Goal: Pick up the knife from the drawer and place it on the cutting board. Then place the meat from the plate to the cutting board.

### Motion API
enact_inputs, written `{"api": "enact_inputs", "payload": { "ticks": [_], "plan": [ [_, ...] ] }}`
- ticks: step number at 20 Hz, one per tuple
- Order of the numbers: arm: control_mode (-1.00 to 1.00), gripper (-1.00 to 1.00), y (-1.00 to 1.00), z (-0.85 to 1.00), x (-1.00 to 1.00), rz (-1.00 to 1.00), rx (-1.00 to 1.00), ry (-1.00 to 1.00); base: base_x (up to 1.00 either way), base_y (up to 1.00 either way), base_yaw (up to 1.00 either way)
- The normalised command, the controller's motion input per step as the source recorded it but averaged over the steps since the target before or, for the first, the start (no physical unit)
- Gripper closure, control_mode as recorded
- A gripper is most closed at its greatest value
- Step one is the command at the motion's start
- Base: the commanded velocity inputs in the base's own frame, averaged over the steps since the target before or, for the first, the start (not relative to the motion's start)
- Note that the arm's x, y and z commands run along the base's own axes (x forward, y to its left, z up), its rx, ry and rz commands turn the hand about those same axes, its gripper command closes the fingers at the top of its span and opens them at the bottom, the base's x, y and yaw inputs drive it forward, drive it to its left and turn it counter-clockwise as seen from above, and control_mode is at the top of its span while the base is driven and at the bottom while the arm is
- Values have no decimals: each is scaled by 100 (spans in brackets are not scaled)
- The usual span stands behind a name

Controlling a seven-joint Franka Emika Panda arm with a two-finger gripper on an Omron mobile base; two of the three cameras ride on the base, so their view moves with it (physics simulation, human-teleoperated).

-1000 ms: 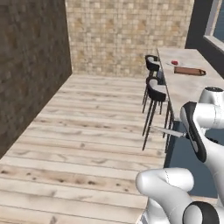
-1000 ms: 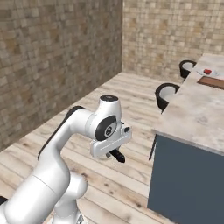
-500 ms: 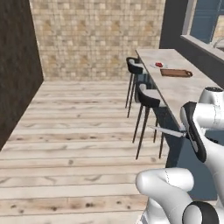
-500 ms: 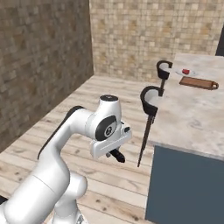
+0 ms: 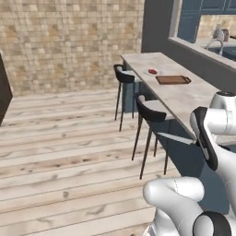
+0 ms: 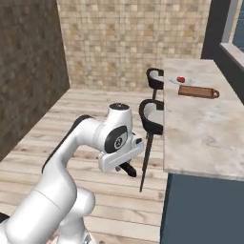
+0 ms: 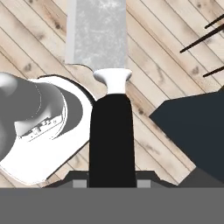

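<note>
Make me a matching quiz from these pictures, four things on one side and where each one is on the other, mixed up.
1. knife
2. meat
3. cutting board
4. nearer stool

A. on the plate
B. on the floor beside the counter
C. held in the claw
D. flat on the counter, next to the plate

Pairs: 1-C, 2-A, 3-D, 4-B

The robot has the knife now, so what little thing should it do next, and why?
Probably drive closer along the counter. The gripper grips the black-handled silver knife, but the reddish-brown wooden cutting board lies far ahead on the pale marble counter, seemingly beyond reach.
</note>
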Motion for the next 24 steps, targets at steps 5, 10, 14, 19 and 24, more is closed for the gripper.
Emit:
{"api": "enact_inputs", "payload": {
  "ticks": [5,10,14,19,24],
  "plan": [
    [100,100,0,0,0,0,0,0,68,68,-35],
    [100,100,0,0,0,0,0,0,70,77,-36],
    [100,100,0,0,0,0,0,0,71,75,-35],
    [100,100,0,0,0,0,0,0,65,61,-35],
    [100,100,0,0,0,0,0,0,61,58,-36]
  ]
}}
